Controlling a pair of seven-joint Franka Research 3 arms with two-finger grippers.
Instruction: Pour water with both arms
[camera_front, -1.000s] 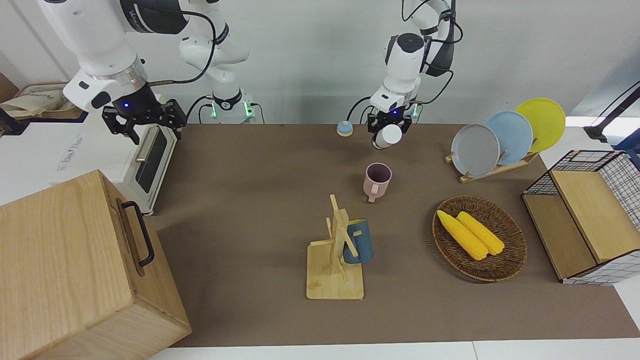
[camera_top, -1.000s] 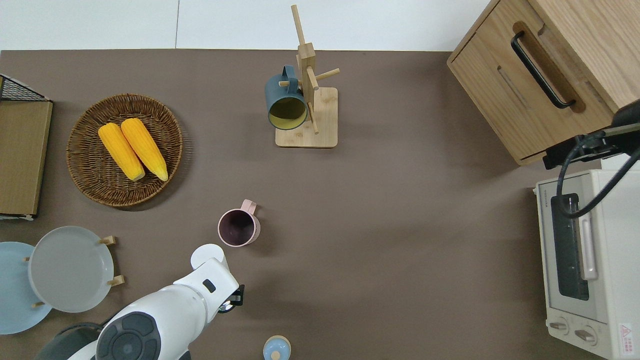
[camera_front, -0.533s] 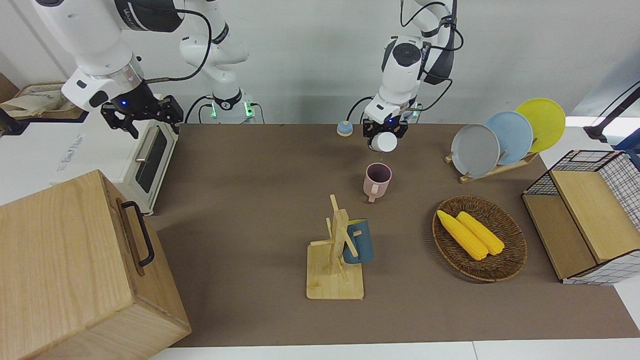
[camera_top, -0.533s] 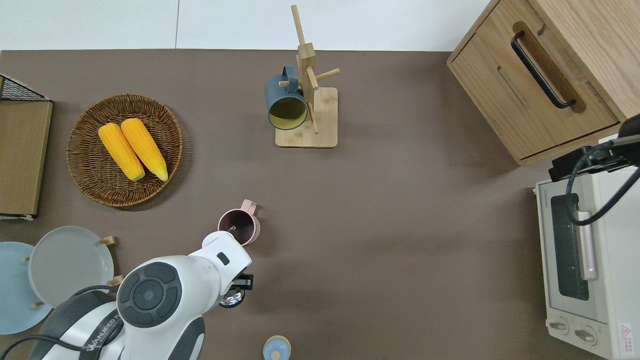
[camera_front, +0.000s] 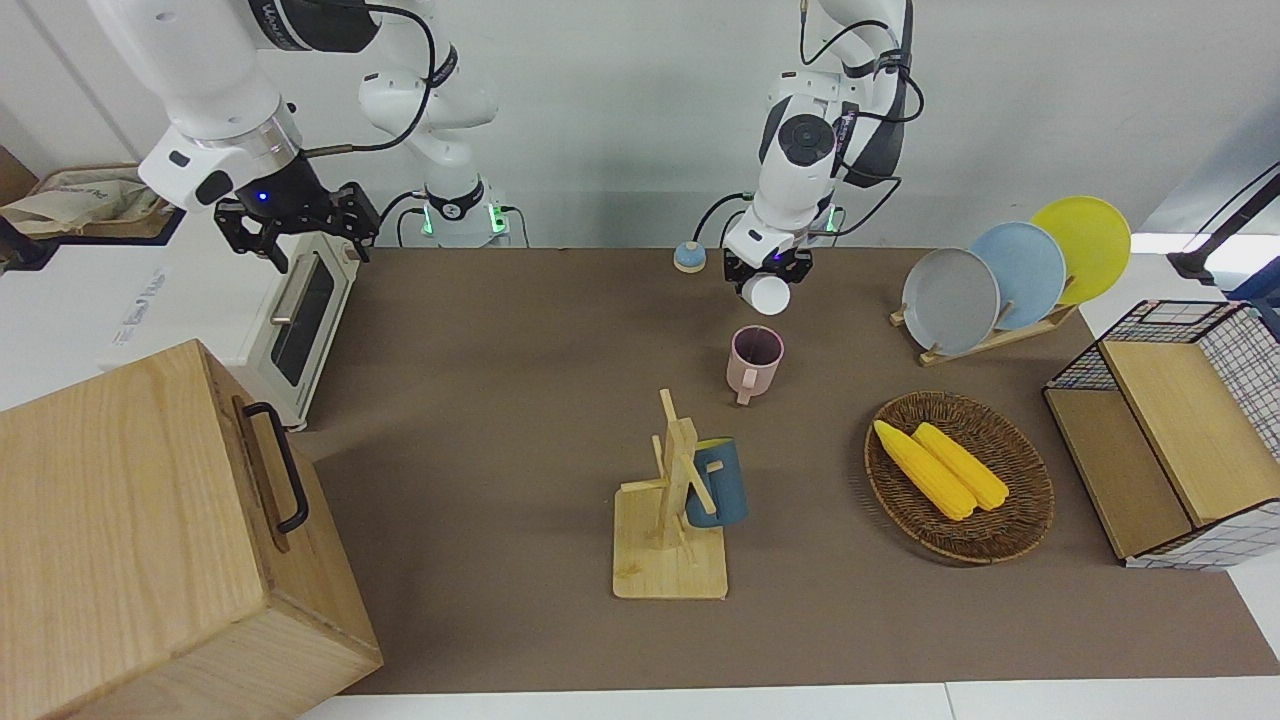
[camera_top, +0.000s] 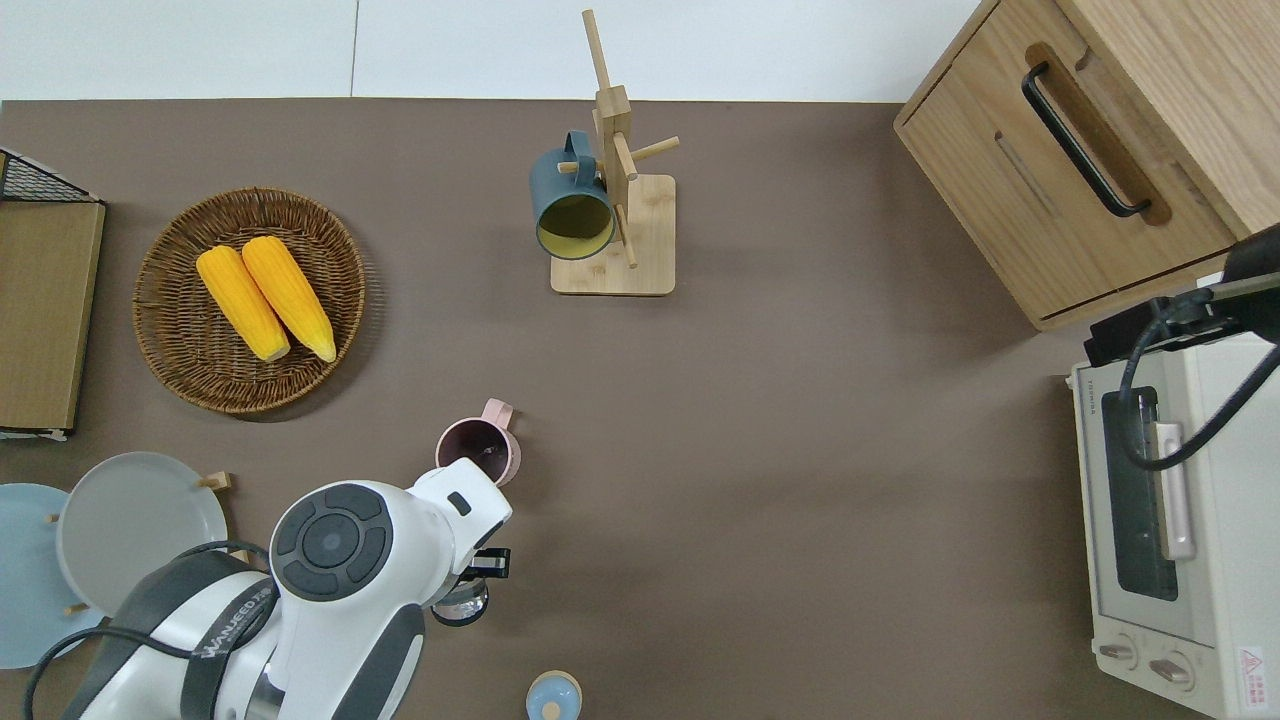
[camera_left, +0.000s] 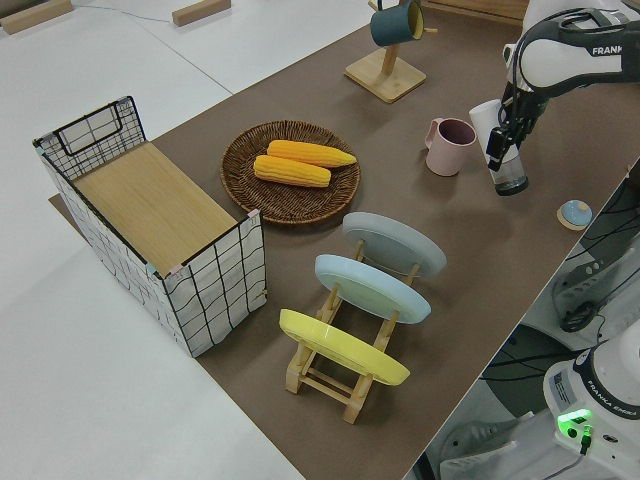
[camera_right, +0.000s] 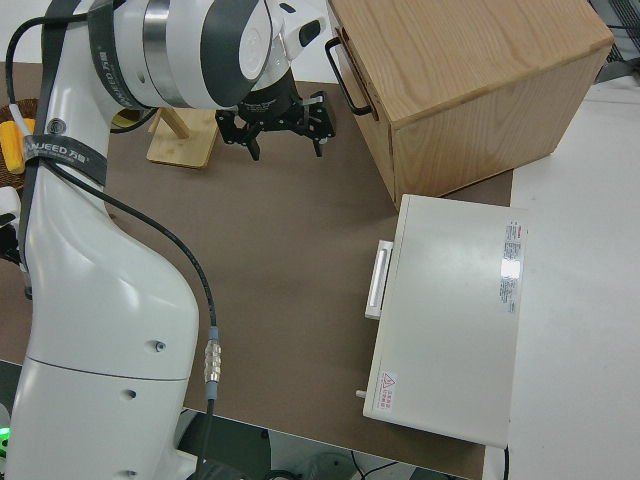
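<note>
My left gripper (camera_front: 768, 272) is shut on a white bottle (camera_front: 769, 293) with a clear base (camera_left: 510, 178). It holds the bottle tilted, its white end over the rim of the pink mug (camera_front: 755, 358) on the side nearer to the robots. The mug stands upright on the brown mat and also shows in the overhead view (camera_top: 478, 452) and the left side view (camera_left: 448, 146). In the overhead view the wrist hides most of the bottle. My right gripper (camera_front: 298, 222) is open and empty, up in the air over the toaster oven's edge beside the wooden cabinet.
A small blue cap (camera_front: 689, 257) lies near the robots. A blue mug (camera_front: 718, 485) hangs on a wooden rack (camera_front: 668, 560). There are also a wicker basket (camera_front: 1010, 540) with two corn cobs, a plate rack (camera_front: 985, 340), a wire basket (camera_front: 1190, 330), a toaster oven (camera_front: 300, 310) and a wooden cabinet (camera_front: 150, 540).
My left arm has shifted the bottle slightly lower by the mug and turned its wrist a little. My right gripper has shifted slightly and stayed open.
</note>
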